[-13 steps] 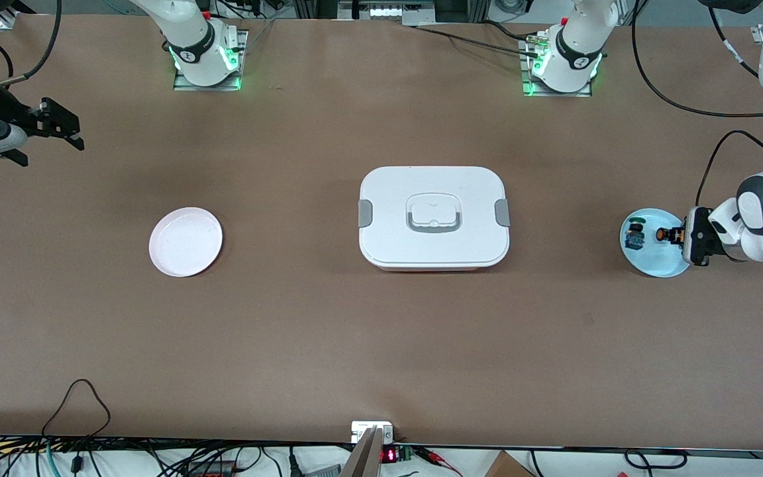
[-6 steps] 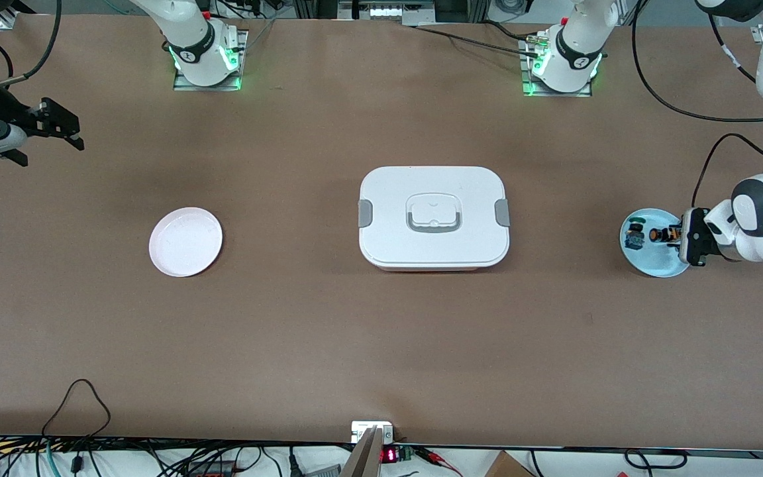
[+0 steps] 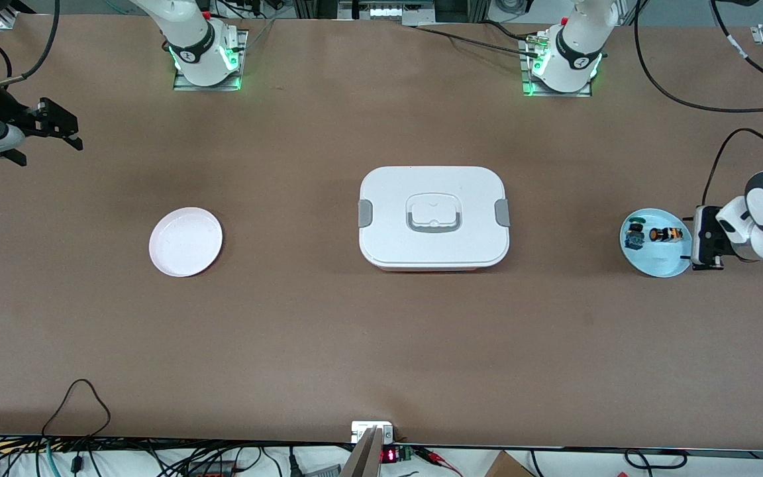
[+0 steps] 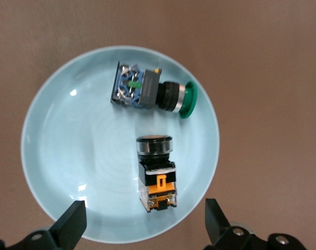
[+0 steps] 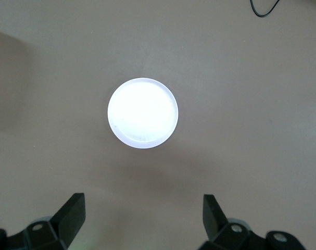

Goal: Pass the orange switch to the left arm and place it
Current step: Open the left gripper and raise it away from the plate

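The orange switch lies on its side on a light-blue plate at the left arm's end of the table. My left gripper hovers open over that plate's rim, its fingers wide on either side of the switch's block end, not touching it. The white box sits shut at the table's middle. My right gripper hangs open and empty at the right arm's end, above a white plate.
A green-capped switch with a blue body lies on the same light-blue plate, beside the orange one. Cables trail along the table edge nearest the front camera, and bare brown tabletop lies between the box and each plate.
The left gripper has opened and let go of the orange switch, which now rests on the light-blue plate. The gripper has drawn back toward the table's end. The right arm waits unmoved.
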